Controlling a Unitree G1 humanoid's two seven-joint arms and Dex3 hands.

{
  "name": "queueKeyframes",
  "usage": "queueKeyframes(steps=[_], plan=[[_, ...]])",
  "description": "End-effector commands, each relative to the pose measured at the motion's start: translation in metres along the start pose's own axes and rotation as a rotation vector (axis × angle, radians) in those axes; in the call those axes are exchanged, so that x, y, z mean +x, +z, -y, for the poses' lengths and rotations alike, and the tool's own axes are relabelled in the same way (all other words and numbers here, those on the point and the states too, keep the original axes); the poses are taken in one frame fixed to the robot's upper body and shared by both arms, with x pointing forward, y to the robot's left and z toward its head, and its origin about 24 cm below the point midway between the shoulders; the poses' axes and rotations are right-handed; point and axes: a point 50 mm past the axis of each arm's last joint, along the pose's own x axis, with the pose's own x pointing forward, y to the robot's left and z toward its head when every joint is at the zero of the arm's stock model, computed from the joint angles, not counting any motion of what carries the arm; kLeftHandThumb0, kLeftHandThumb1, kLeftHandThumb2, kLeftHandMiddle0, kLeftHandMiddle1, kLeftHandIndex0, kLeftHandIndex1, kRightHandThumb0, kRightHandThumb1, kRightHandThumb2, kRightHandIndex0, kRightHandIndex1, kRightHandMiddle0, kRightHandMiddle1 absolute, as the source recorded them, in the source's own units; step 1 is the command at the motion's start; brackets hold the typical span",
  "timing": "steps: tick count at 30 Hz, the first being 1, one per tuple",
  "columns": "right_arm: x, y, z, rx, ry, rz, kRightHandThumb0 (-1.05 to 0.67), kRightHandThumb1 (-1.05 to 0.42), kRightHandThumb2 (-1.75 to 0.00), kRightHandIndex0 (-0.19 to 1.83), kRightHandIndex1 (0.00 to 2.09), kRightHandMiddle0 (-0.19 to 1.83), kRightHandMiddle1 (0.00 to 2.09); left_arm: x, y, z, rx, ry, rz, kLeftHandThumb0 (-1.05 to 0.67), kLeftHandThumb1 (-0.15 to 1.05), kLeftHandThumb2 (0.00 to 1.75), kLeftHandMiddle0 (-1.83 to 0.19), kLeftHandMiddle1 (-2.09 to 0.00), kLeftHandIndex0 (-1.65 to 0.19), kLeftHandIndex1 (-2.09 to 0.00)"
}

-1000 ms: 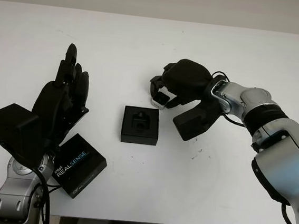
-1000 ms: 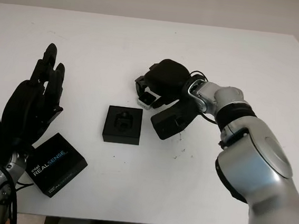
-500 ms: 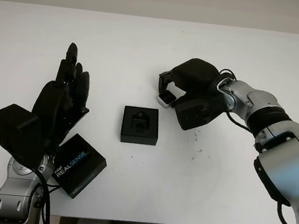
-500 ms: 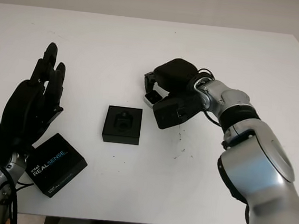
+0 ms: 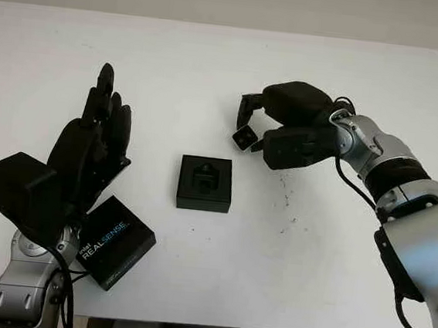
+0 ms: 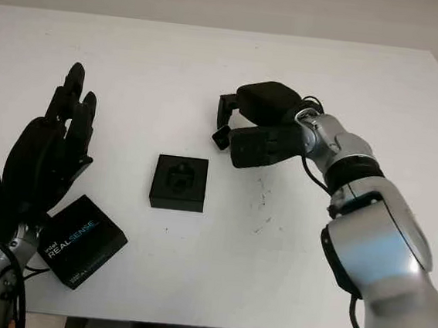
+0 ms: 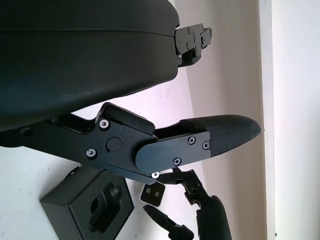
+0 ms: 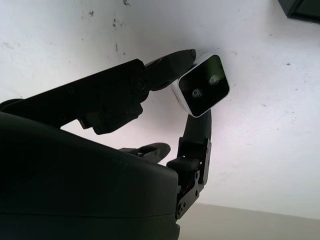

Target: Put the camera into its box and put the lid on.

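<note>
We see the right hand [image 5: 284, 128] pinching the camera [image 5: 244, 138] between its fingers [image 8: 165, 67], up-right of the box [image 5: 205, 183]; left hand [image 5: 88, 151] open, farther off.

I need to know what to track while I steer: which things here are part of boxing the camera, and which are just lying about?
Part of the job:
camera, pinched in the right hand beyond the box
open box with its moulded insert, mid-table
REALSENSE lid, flat near the table's front edge
left hand, open, raised above the lid

Lying about:
dark specks on the white table
</note>
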Motion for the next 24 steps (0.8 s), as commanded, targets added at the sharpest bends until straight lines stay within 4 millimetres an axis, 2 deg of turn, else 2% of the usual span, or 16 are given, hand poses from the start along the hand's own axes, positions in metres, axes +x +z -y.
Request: queueKeyframes(steps=[1, 14, 24], plan=[[-0.001, -0.001, 0.004, 0.036, -0.017, -0.003, -0.36, -0.97, -0.05, 0.34, 0.03, 0.34, 1.43, 0.001, 0.0, 0.002, -0.003, -0.006, 0.001, -0.8, 1.05, 0.67, 0.16, -0.06, 0.17, -0.06], [-0.003, -0.008, -0.002, 0.225, -0.003, -0.041, -0.3, -0.98, -0.05, 0.3, 0.04, 0.33, 1.37, -0.001, -0.001, 0.001, -0.002, -0.007, -0.009, -0.8, 1.05, 0.67, 0.15, -0.06, 0.17, -0.06], [-0.011, -0.017, -0.006, 0.417, -0.114, -0.027, -0.33, -0.97, -0.05, 0.32, 0.06, 0.37, 1.35, -0.004, -0.001, -0.002, 0.011, -0.01, -0.011, -0.79, 1.05, 0.68, 0.17, -0.05, 0.18, -0.05]])
